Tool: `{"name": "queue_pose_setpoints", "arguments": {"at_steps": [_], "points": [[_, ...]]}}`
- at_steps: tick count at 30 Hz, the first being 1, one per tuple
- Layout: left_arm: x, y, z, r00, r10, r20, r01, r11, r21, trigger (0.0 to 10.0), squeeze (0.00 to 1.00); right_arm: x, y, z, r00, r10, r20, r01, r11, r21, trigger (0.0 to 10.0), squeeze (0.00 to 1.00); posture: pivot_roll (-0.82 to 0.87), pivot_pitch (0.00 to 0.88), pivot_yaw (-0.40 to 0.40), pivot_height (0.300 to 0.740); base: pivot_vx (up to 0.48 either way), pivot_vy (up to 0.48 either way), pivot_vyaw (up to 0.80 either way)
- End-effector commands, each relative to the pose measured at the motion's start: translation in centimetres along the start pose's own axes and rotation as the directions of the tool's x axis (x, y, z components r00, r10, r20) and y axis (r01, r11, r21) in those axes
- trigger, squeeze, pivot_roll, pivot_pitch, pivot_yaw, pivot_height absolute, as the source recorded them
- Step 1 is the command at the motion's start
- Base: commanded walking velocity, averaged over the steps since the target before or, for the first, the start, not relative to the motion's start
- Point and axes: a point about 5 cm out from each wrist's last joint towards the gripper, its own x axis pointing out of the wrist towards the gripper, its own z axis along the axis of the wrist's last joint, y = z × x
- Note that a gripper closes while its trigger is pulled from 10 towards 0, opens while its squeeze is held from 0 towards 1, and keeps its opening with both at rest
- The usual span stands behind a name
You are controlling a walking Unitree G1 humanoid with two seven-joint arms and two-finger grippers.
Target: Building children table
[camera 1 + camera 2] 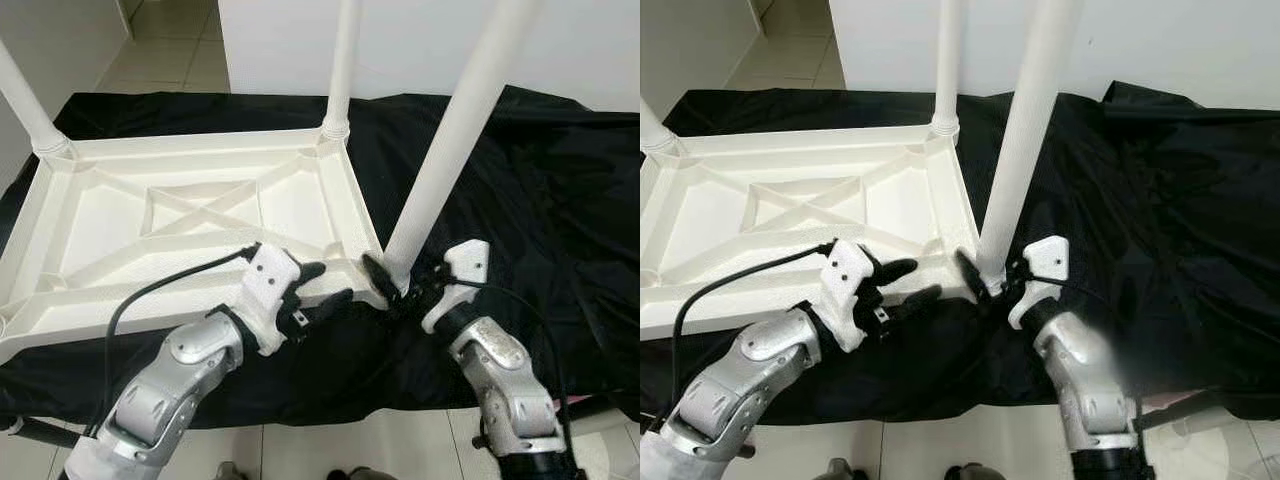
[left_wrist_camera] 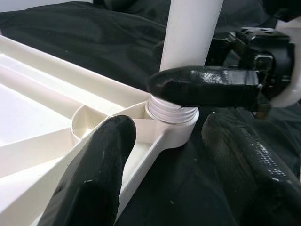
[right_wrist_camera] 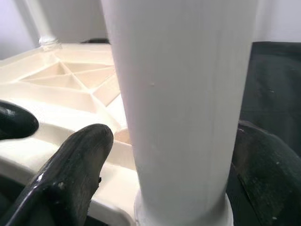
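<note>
The white plastic tabletop (image 1: 190, 225) lies upside down on a black cloth (image 1: 540, 200), its ribbed underside facing up so the corner sockets can take the legs. Two legs already stand upright from the tabletop's far corners: the far-left leg (image 1: 25, 100) and the far-right leg (image 1: 342, 65).

The work is at the tabletop's near-right corner. There the near-right leg (image 1: 455, 140) stands in the corner socket (image 2: 175, 123), leaning a little away from the tabletop. In the left wrist view its threaded end still shows above the socket rim, so I judge it is not yet screwed fully home.

The right gripper (image 1: 405, 278) stands open around the base of this leg just above the socket, one finger on each side, low down where a turn drives the thread most directly. The left gripper (image 1: 325, 285) sits just beside the same corner on the tabletop's near edge, its fingers (image 2: 94, 174) spread and holding nothing; one rests over the rim of the tabletop, the other hangs outside it. This looks like bracing, to keep the light tabletop from sliding or spinning on the cloth while the leg is turned.

The tabletop's near-left corner lies at the edge of the head views, and I cannot tell whether it holds a leg.
</note>
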Motion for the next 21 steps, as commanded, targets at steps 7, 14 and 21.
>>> {"name": "queue_pose_setpoints", "arguments": {"at_steps": [7,14,21], "points": [[0.3,-0.6,-0.2,0.994,-0.109,-0.012,0.109,0.994,0.012,10.0,0.00,0.8,-0.7,-0.7,0.990,0.131,-0.057,-0.134,0.989,-0.059,10.0,0.00,-0.05,0.121,-0.020,0.740,0.000,0.000,0.00],[0.3,-0.8,-0.2,0.995,-0.100,-0.012,0.100,0.995,0.006,10.0,0.00,1.1,-1.5,-0.8,0.986,0.157,-0.065,-0.161,0.984,-0.074,0.0,0.00,-0.06,0.127,-0.030,0.740,0.000,0.000,0.00],[0.8,-1.2,-0.3,0.994,-0.106,-0.004,0.106,0.994,-0.003,10.0,0.00,0.1,-1.2,-1.1,0.991,0.122,-0.061,-0.124,0.992,-0.036,0.0,0.00,-0.06,0.111,-0.035,0.740,0.000,0.000,0.00]]}}
